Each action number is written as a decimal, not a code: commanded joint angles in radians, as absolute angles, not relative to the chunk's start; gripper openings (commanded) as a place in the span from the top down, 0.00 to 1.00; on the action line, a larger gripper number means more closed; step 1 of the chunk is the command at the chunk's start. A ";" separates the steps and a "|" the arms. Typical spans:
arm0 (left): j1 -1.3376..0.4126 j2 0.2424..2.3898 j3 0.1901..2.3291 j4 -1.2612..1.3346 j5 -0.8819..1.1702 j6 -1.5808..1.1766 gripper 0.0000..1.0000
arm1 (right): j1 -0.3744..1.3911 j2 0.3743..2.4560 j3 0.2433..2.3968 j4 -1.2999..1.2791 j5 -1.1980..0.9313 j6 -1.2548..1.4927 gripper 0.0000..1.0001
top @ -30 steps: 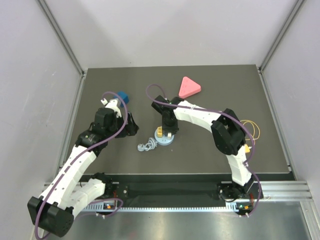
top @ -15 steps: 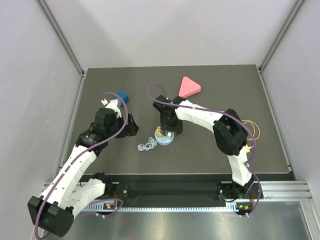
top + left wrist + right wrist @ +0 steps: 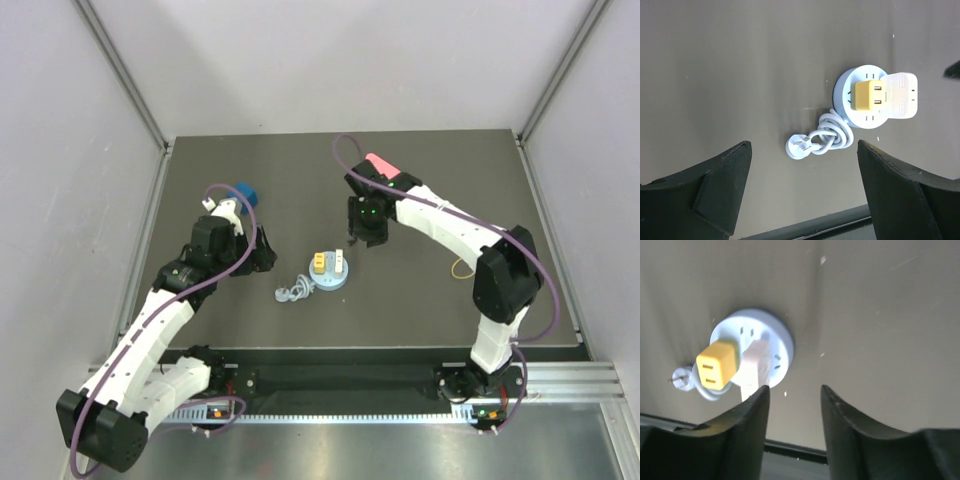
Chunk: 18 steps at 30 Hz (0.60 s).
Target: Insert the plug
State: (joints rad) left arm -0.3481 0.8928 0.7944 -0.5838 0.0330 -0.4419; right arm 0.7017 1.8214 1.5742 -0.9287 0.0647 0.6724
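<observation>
Socket [image 3: 331, 280], frame centre, carries white plug [image 3: 340, 261] and yellow plug [image 3: 319, 262] | coiled cord [image 3: 293, 292] at its lower left | right gripper [image 3: 368, 238] just upper right, jaws parted, empty | left gripper [image 3: 266, 249] farther left, jaws wide, empty

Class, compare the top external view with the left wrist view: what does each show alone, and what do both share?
Only top external: a pink triangular block, a blue object and a yellow cord. Only left wrist: the slots in the yellow adapter and the prongs of the cord's plug, too small to make out from above. Both: the round socket base, yellow adapter, white plug and coiled cord.
</observation>
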 commanded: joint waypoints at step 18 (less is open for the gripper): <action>-0.350 0.962 0.850 -0.525 0.118 -0.544 0.12 | 0.569 1.996 1.485 -0.531 -0.167 0.425 0.71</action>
State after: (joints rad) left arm -0.3481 0.9478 0.7944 -0.5766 0.0902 -0.5011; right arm 0.5728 1.9911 1.5043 -0.6548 -0.0986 0.4568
